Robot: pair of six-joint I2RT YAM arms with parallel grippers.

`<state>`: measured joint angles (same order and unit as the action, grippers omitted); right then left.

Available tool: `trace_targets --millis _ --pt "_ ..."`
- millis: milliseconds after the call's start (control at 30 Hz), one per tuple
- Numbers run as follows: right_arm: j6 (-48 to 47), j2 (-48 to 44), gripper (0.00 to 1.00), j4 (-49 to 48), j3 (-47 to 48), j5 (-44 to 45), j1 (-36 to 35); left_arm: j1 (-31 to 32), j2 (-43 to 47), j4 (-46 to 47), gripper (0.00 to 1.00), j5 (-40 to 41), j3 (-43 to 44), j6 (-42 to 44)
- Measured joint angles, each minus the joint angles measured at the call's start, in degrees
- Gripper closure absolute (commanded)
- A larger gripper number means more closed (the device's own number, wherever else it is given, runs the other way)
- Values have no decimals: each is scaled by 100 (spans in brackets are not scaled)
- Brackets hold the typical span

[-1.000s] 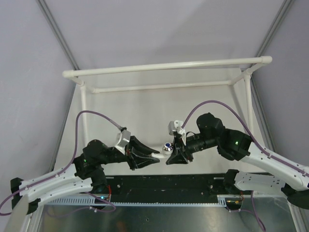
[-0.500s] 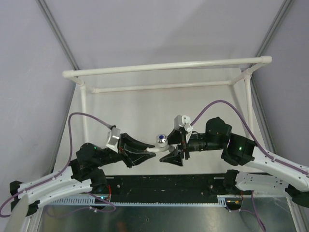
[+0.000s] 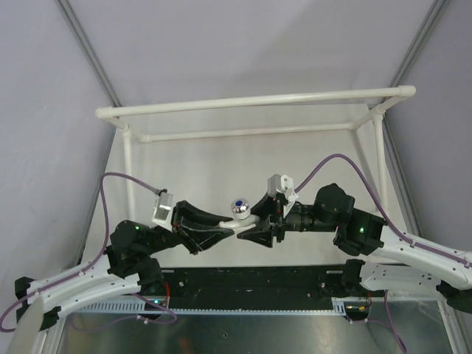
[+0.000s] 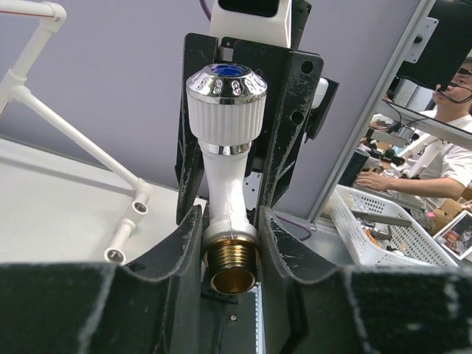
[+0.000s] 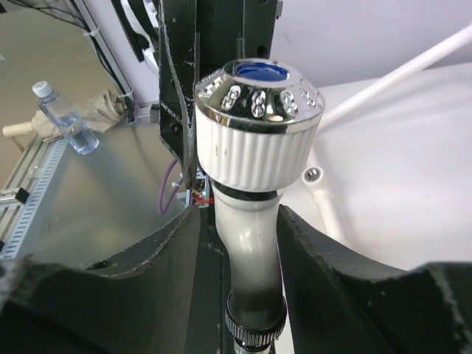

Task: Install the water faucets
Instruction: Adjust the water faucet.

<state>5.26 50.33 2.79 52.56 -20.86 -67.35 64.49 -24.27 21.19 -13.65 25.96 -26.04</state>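
Note:
One of the water faucets (image 3: 239,209) hangs in mid-air between both arms: white body, ribbed knob, chrome cap with a blue centre. My left gripper (image 3: 232,225) is shut on its collar just above the brass thread (image 4: 232,267), the knob (image 4: 225,96) pointing away from it. My right gripper (image 3: 254,225) faces it from the other side. Its fingers (image 5: 166,258) flank the white neck (image 5: 251,243) with a narrow gap on each side, so it stands open. The faucet (image 5: 254,136) lies roughly level between them.
The white pipe frame (image 3: 258,99) spans the back of the table, with tee sockets (image 4: 122,243) low on its left side and one (image 5: 313,175) near the right arm. A black rail (image 3: 251,284) runs along the near edge. A white basket (image 4: 376,228) stands off-table.
The left arm has carried the faucet up and to the left. The right gripper let go of it, spread wide, then narrowed again around the neck.

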Motion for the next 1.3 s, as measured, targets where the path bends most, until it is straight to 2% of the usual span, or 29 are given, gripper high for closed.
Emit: trace_targets --millis 167,267,367,533,633,667,833,867,900,1000,1200,1300 --pt "72 2 59 -278 -17 26 -4 0 -11 138 100 -2 -39 -68" --pt "96 26 70 -417 -20 22 -4 2 -11 229 100 -17 -83 -114" --pt "153 46 75 -505 -22 -55 -4 7 -7 350 100 -55 -85 -155" --pt "179 66 97 -603 -22 -120 -7 9 -9 444 100 -61 -90 -160" --pt "181 72 100 -621 -22 -157 -2 11 -9 461 99 -63 -90 -160" --pt "181 72 100 -621 -22 -164 -2 11 -9 463 96 -66 -90 -162" --pt "302 66 100 -638 -22 -109 -4 11 -11 535 27 -48 -127 -219" --pt "391 61 100 -599 -22 -4 -15 11 -11 564 15 -24 -155 -216" --pt "448 52 100 -544 -22 68 -24 11 -2 579 8 2 -190 -216" --pt "682 -79 100 -120 -28 498 24 11 157 535 1 188 -356 -223" --pt "1108 -719 100 1119 -28 1270 498 11 892 -28 0 887 -566 -181" --pt "1298 -977 100 1810 -26 1672 728 -7 1198 -494 0 1543 -610 -186"
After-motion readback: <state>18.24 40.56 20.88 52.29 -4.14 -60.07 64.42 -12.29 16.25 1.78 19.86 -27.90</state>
